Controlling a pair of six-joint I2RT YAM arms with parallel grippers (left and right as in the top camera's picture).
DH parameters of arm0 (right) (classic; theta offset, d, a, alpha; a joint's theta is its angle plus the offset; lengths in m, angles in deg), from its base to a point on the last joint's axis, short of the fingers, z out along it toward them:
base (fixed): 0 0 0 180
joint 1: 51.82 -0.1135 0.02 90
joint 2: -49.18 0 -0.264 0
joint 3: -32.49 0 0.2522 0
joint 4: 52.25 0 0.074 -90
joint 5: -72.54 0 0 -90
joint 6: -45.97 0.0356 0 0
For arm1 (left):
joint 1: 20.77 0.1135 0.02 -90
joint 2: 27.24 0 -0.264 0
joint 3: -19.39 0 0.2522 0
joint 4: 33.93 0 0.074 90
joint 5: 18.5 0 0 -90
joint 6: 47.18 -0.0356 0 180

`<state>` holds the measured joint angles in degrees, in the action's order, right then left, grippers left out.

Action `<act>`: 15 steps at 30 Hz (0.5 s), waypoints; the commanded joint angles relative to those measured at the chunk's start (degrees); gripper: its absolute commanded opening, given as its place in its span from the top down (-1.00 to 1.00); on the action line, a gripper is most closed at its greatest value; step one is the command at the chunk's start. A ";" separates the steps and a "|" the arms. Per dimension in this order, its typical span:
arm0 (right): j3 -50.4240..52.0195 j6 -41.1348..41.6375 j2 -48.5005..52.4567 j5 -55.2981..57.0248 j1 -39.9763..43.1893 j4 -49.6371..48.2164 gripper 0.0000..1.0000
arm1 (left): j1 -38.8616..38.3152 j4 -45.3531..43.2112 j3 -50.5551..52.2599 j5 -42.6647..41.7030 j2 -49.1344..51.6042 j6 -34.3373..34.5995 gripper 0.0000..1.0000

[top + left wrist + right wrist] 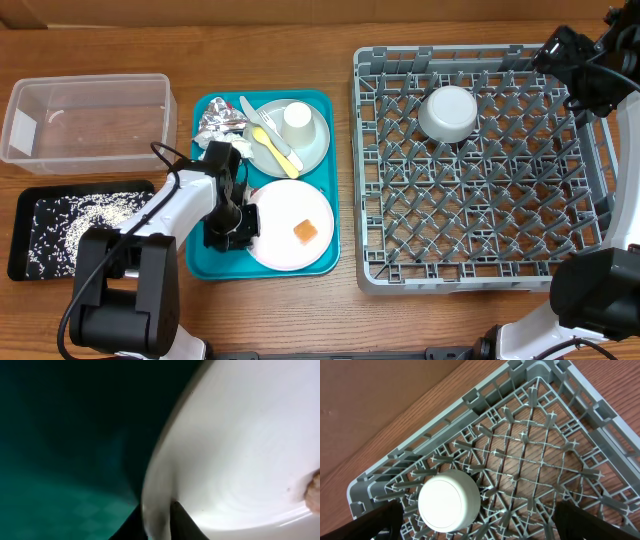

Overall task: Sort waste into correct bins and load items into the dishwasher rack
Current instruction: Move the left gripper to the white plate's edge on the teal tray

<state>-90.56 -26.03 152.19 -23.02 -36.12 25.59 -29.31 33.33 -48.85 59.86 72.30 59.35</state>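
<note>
Far L: clear tub [20, 130] at back, black tray [22, 200] w/ rice [80, 222] in front of it, both on the wood table [270, 320]. L arm [180, 200] comes in from the near edge, bent R over the teal tray [203, 265], wrist pointing down. L gripper [236, 228] is at the L rim of the white plate [290, 255], jaws narrow: 1 finger [182, 522] inside the rim, 1 outside, pinching it. Orange cube [305, 231] lies on that plate, R of the gripper & apart from it. Behind, on the same tray: foil ball [222, 122], then green plate [312, 148] w/ cup [297, 117], yellow spoon [268, 143] & pale cutlery [252, 110] on it. R of the tray: grey rack [460, 280], 1 bowl [447, 112] upside down in its back part. R arm [585, 70] hangs over the rack's back R corner. R gripper [479, 527] is spread wide, holding nothing, w/ the bowl under it, nearer 1 finger.
</note>
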 commanded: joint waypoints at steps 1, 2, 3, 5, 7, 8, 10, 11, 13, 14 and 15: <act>-0.63 0.24 -1.95 0.59 0.09 -0.15 -1.00 | -0.07 1.95 -1.90 3.15 0.85 1.86 0.86; -0.63 0.26 -1.95 0.59 0.09 -0.15 -1.00 | -0.07 2.54 -2.54 3.28 0.85 1.88 0.91; -0.63 0.24 -1.97 0.59 0.09 -0.15 -1.00 | -0.07 3.04 -3.13 3.26 0.85 1.88 0.92; -0.63 0.24 -1.97 0.59 0.09 -0.15 -1.00 | -0.07 4.04 -4.26 3.23 0.85 1.90 0.92; -0.63 0.26 -1.97 0.59 0.09 -0.15 -1.00 | -0.07 5.05 -5.31 3.21 0.85 1.90 0.92; -0.63 0.24 -1.95 0.59 0.09 -0.15 -1.00 | -0.07 5.46 -5.73 3.21 0.85 1.90 0.92; -0.63 0.24 -1.97 0.59 0.09 -0.15 -1.00 | -0.07 6.78 -6.88 3.08 0.85 1.90 0.92; -0.63 0.24 -1.97 0.59 0.09 -0.15 -1.00 | -0.07 7.37 -7.37 2.93 0.83 1.92 0.92; -0.63 0.26 -1.95 0.59 0.09 -0.15 -1.00 | -0.07 8.79 -8.70 2.49 0.83 1.92 0.92; -0.63 0.24 -1.95 0.59 0.09 -0.15 -1.00 | -0.07 9.70 -9.55 2.03 0.83 1.90 0.92; -0.63 0.24 -1.97 0.59 0.09 -0.15 -1.00 | -0.07 10.45 -10.19 1.53 0.83 1.90 0.92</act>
<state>-90.56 -26.03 152.19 -23.02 -36.10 25.65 -29.31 42.24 -56.13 60.84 72.39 60.69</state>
